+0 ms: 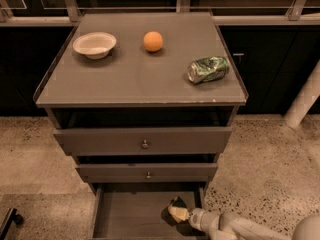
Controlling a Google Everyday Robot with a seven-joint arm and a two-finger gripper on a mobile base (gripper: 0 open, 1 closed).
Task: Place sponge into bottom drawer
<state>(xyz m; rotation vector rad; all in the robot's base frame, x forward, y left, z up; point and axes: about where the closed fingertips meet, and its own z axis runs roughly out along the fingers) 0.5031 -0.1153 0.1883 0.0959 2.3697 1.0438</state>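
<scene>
Bottom drawer (131, 215): green-yellow sponge (178, 213) at jaws

Green-yellow sponge (176, 212) tilted at gripper (184, 215), inside open bottom drawer (130, 215), right side

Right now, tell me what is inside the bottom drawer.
The sponge is in the bottom drawer, on its right, with the gripper at it. Elsewhere only grey floor shows. The arm covers the front right corner; the drawer above hides the back.

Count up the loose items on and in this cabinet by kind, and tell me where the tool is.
Bowl: 1
Orange ball: 1
Crushed can: 1
Sponge: 1, in the bottom drawer, at the tool
Total: 4
</scene>
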